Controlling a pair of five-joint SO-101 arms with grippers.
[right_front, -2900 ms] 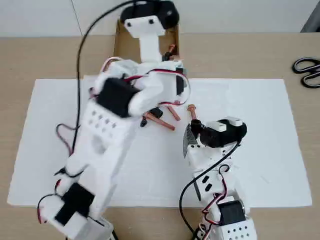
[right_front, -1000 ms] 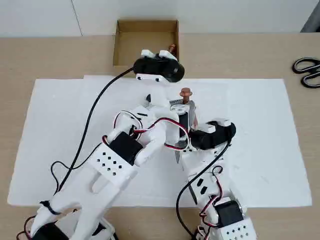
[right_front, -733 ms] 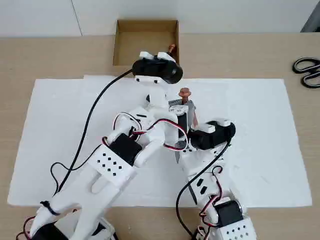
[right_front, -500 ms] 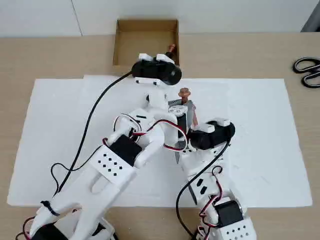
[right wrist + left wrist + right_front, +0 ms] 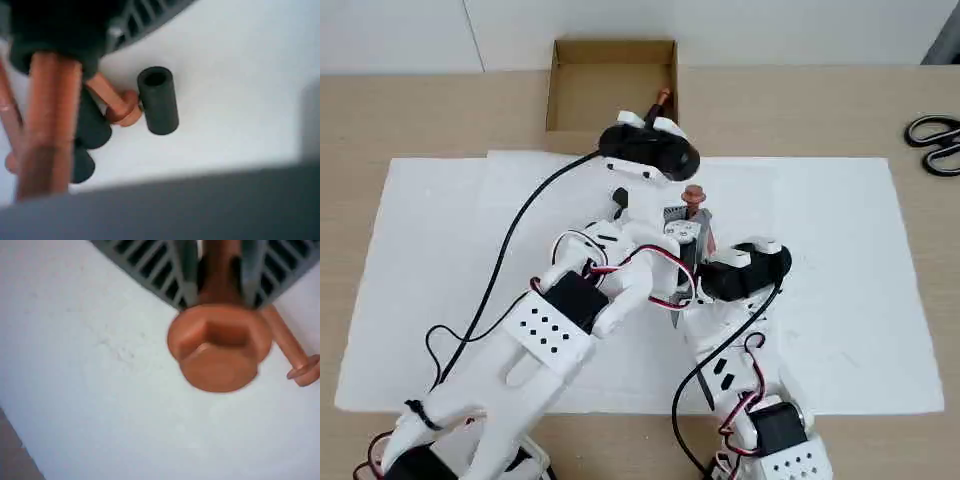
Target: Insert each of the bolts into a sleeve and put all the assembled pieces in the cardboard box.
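A copper bolt stands head-up at mid-table. In the left wrist view its hex head tops a copper shaft clamped between grey ribbed fingers. My right gripper is shut on a black sleeve, and the bolt's shaft sticks out of it. My left arm's black wrist housing hangs just behind the bolt with its gripper in front. The cardboard box stands at the far edge, with a copper-tipped piece at its near right corner.
A loose black sleeve, a loose bolt and more sleeves lie on the white paper sheet beneath the grippers. Another bolt lies beside the held one. Scissors rest at the far right.
The left arm came back from the box end to the middle, where a bolt now stands upright at the right gripper. In the last second its wrist housing shifted right, closer to the bolt head.
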